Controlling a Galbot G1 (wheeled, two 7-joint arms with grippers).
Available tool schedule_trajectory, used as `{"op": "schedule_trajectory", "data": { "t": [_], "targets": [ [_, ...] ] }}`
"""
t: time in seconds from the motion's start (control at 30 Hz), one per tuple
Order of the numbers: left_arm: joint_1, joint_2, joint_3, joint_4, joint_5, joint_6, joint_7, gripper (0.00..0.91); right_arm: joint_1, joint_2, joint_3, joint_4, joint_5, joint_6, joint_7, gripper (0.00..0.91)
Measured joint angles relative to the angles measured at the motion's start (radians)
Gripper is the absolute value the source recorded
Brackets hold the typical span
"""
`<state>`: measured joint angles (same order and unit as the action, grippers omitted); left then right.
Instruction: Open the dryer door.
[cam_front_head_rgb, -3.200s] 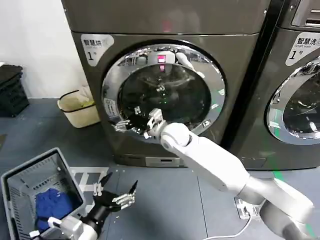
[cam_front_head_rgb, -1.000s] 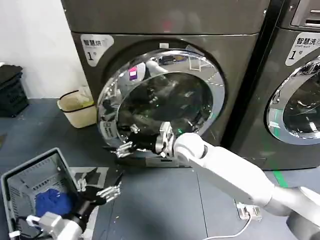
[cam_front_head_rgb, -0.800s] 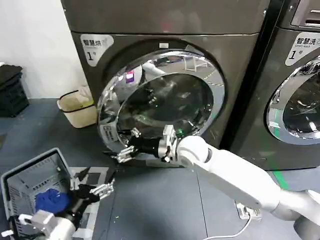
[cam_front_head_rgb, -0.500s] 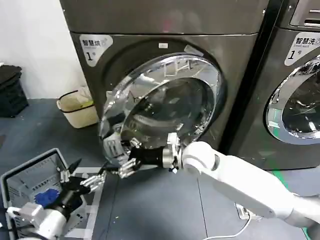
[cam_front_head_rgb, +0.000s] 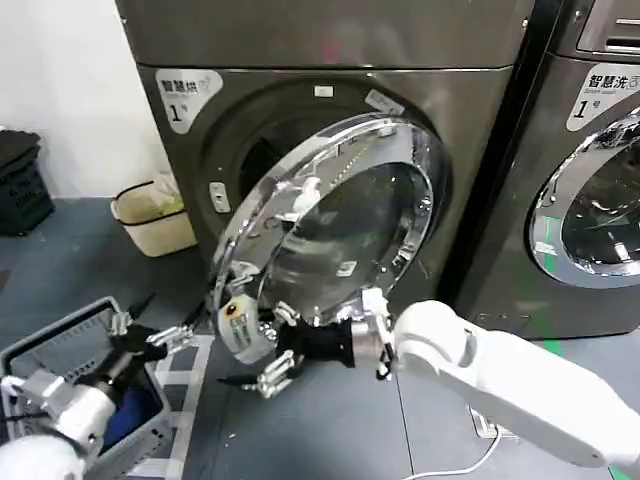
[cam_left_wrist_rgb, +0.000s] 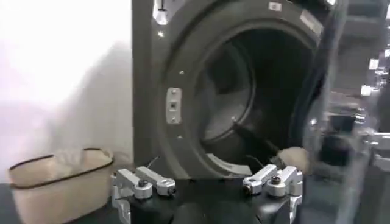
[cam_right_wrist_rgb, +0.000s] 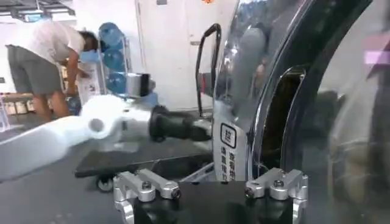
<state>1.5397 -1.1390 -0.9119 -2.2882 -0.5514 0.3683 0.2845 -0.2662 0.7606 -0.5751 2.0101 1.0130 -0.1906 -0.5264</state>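
The grey dryer (cam_front_head_rgb: 200, 150) stands ahead with its round chrome-rimmed glass door (cam_front_head_rgb: 350, 220) swung about halfway out, hinged on the right. The dark drum opening (cam_front_head_rgb: 262, 155) shows behind it and also appears in the left wrist view (cam_left_wrist_rgb: 244, 103). My right gripper (cam_front_head_rgb: 268, 348) is at the door's lower free edge, open. The labelled handle piece of the rim (cam_right_wrist_rgb: 226, 152) stands between its spread fingers (cam_right_wrist_rgb: 210, 190). My left gripper (cam_front_head_rgb: 150, 325) hovers low at the left, open and empty (cam_left_wrist_rgb: 208, 184), facing the drum.
A grey laundry basket (cam_front_head_rgb: 50, 340) with something blue inside sits on the floor under my left arm. A beige bin (cam_front_head_rgb: 150, 215) stands left of the dryer. A second machine (cam_front_head_rgb: 590, 200) is on the right, and a black crate (cam_front_head_rgb: 20, 180) at the far left.
The door went from shut to about half open, swinging out toward me. My right gripper moved down and back with its free edge. My left arm drifted left and rose.
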Motion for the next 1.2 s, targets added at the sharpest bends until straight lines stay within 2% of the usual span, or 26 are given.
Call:
{"op": "schedule_trajectory", "data": {
  "t": [0.3, 0.5, 0.63, 0.9, 1.2],
  "targets": [
    [-0.111, 0.174, 0.118, 0.099, -0.079, -0.088, 0.109, 0.907, -0.183, -0.125, 0.198, 0.072, -0.009, 0.015, 0.006, 0.907],
    [-0.187, 0.263, 0.197, 0.143, -0.149, -0.108, 0.154, 0.907, -0.465, -0.222, 0.509, 0.132, -0.032, 0.035, 0.017, 0.907],
    [-0.231, 0.311, 0.232, 0.154, -0.164, -0.128, 0.179, 0.907, -0.665, -0.241, 0.717, 0.168, -0.054, 0.048, 0.064, 0.907],
    [-0.322, 0.365, 0.330, 0.135, -0.183, -0.138, 0.189, 0.907, -1.089, -0.198, 1.181, 0.218, -0.110, 0.080, 0.108, 0.907],
    [-0.393, 0.357, 0.419, 0.128, -0.177, -0.139, 0.182, 0.907, -1.435, -0.049, 1.572, 0.246, -0.185, 0.133, 0.156, 0.907]
  ]
}}
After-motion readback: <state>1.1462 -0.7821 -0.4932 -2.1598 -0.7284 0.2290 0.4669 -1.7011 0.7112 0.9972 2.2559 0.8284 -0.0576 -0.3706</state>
